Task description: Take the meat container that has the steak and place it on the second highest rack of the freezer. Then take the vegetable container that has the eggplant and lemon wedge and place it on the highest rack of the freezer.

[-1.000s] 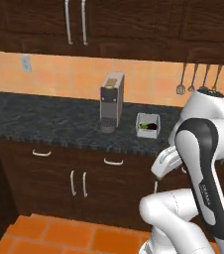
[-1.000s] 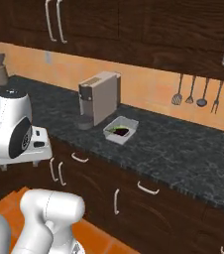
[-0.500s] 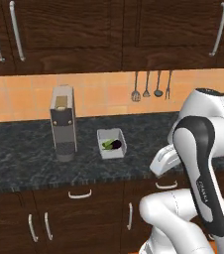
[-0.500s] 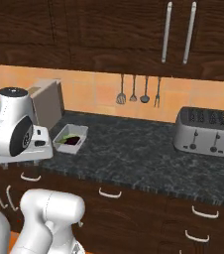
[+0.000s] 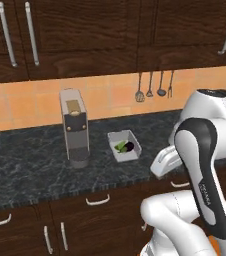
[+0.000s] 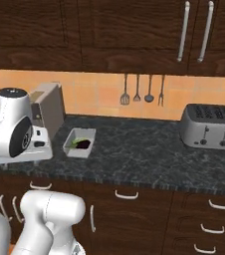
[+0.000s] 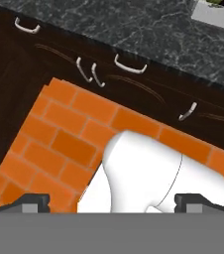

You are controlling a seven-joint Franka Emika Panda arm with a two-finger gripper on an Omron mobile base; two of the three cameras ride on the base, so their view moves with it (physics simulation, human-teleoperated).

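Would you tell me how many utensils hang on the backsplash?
4, in a row under the cabinets: slotted spatula, slim utensil, ladle, fork, left of the toaster.

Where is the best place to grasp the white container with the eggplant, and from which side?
Probably from above, pinching one thin side wall of the white container: it lies flat and open-topped on the counter, with the eggplant low inside, and the coffee machine crowds one side.
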